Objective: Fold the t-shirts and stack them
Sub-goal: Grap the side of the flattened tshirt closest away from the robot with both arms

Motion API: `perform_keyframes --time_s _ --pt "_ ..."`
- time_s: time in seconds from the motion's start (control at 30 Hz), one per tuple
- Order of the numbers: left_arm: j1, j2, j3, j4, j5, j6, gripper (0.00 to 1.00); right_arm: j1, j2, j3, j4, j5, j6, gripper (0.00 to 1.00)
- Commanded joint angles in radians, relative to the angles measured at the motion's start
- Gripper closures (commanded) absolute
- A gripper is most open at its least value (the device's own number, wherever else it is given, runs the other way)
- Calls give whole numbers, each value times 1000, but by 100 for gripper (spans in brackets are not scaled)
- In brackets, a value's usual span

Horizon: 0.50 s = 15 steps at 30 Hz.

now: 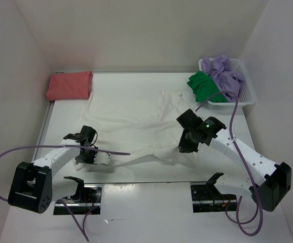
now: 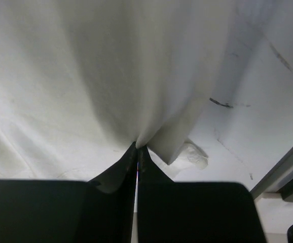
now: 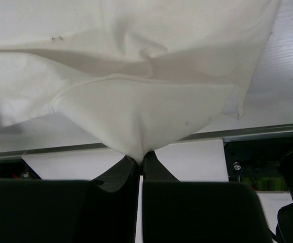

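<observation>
The left gripper (image 2: 137, 147) is closed, pinching a thin fold of the cream-white shirt (image 2: 111, 76), which spreads ahead of its tips. The right gripper (image 3: 140, 159) is likewise clamped on a folded edge just forward of its fingers. Risk, as I judge it: either shallow bite slips under uneven pull, and the cloth bunches between them.

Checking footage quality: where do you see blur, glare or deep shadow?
Top external: sharp, even light, glare on the table near the bases. Left wrist: left gripper blurred and dark, cream-white shirt shaded along its fold. Right wrist: right gripper blurred, shirt sharp.
</observation>
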Motion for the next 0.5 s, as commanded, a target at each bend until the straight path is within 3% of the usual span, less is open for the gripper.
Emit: perform_keyframes --time_s 0.0,0.27,0.47 --pt "45 5 51 36 93 -86 100 -13 -24 23 26 0 -43 100" --pt "87 -40 249 -79 132 -183 100 -143 51 128 40 20 -178 100" --pt "107 -49 261 81 -2 -224 100 -219 215 209 123 11 -333 100"
